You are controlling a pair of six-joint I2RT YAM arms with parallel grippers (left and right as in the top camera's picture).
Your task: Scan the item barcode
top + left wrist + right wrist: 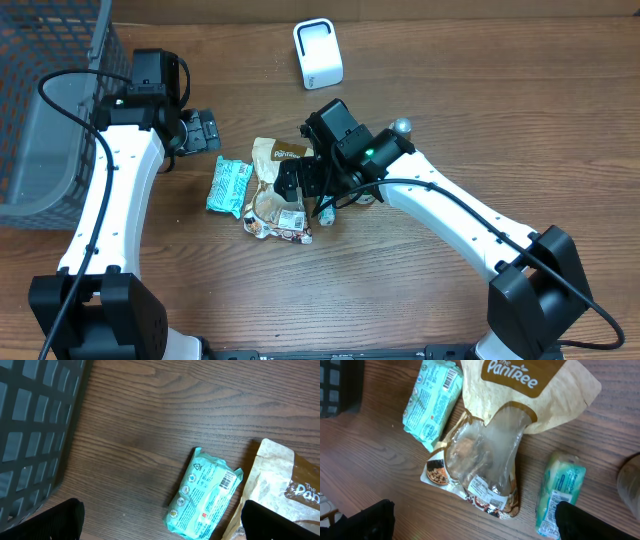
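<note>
Overhead alone: white scanner (318,53).
PanTree pouch (490,450): flat, long axis near-to-far, logo end toward scanner.
Left gripper (162,517), right gripper (475,517): wide open, empty.

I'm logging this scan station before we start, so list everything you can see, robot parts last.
basket: one, grey, far left
white device: one, white, top centre, possibly the scanner
teal packets: two, teal, one on each side of the pouch
tan pouch: one, tan, centre
clear window: one, clear and brown, part of the pouch
round object: one, grey, beside the right arm
table: one, brown wood
left gripper: one, black, open, near the basket
right gripper: one, black, open, over the pouch
</note>
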